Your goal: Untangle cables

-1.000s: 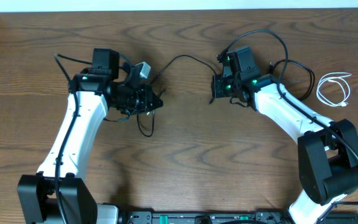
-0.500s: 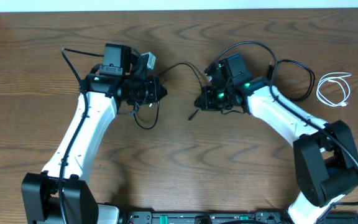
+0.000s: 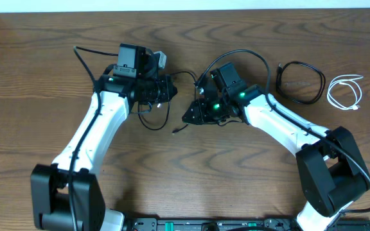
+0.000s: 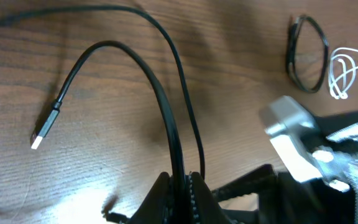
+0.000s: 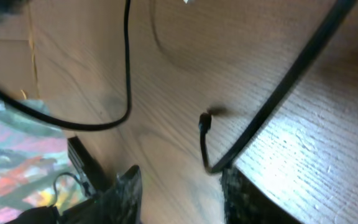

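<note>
Two strands of the black cable (image 4: 164, 107) rose from your left gripper (image 4: 179, 183) at the bottom centre of the left wrist view, so the sound course, as I judged it, was to use that claw as a fixed anchor. Its jaws were pressed together on the cord. The thicker strand arched over to a USB plug (image 4: 42, 134) lying at the left of the frame, and the thinner one ran off at the upper left. The white cable (image 4: 342, 70) sat loosely looped at the upper right, well apart. A black loop (image 4: 308, 53) lay just beside it, and I could not tell whether it belonged to the same cord.

In the right wrist view, I judged you needed to close on the black strand just behind its small plug (image 5: 204, 119). From there a slow, low pull would keep any loop from cinching. Your right gripper (image 5: 180, 179) stood at the bottom of the frame with its fingers (image 5: 128, 186) apart, clamped on nothing. The strand curved down into the gap, and contact was unclear.

Overhead, both claws were near each other at the upper middle of the wooden table (image 3: 236, 186).
</note>
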Controlling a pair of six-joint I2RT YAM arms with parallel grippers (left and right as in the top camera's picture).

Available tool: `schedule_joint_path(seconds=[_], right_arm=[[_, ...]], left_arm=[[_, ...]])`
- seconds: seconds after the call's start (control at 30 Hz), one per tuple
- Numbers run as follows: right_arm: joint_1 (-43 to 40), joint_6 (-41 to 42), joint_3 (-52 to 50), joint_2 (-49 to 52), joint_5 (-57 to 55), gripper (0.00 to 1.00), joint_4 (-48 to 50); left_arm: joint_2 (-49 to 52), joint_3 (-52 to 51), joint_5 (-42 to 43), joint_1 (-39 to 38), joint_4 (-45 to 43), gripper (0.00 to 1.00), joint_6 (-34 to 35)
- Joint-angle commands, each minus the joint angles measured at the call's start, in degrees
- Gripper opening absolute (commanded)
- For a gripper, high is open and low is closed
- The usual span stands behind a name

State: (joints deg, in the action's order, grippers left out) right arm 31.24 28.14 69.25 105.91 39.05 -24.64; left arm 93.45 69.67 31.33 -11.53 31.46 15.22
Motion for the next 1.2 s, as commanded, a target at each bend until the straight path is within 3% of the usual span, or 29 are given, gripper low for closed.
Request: schedule_joint_path(seconds=[0.0,0.1,0.3,0.4,0.5,0.57,0.67,1.17], right_arm=[[-0.7,-0.5,0.0,0.2,1.8,0.43,-0.3],[-1.2,-0.6,0.0,0.2,1.6,0.56,-1.6],[-1.5,-2.8,0.0,0.2,-3.1,0.63,-4.8],[-2.7,-3.9,0.0,0.2,-3.1,0.65,-4.8],[-4.9,-4.0,0.0,0.2,-3.1,0.66,-4.8],[-6.7,-4.0,0.0,0.2,-3.1,0.66,-4.8],[-9.3,-4.2,0.0,0.2,-3.1,0.67,-5.0],[-20.7,-7.6,0.0,0.2,-15.6,0.81,-6.7]], left_arm=[[2.6,-0.9,-0.7,-0.2,-0.7,0.08,0.6],[4.9,-0.9,-0.7,-0.2,-1.3,0.08,0.6],[7.3,-0.9,-0.3,-0.3,-4.0,0.09,0.6],[7.3,-0.9,-0.3,-0.9,-5.4,0.23,0.5],[7.4,-0.9,-0.3,-2.0,-6.4,0.28,0.5],[7.6,-0.9,-0.5,-2.9,-7.2,0.41,0.5],[8.5,-0.9,-1.0,-4.7,-8.0,0.51,0.2],[14.7,-0.9,-17.0,-14.1,-5.0,0.54,-0.1]])
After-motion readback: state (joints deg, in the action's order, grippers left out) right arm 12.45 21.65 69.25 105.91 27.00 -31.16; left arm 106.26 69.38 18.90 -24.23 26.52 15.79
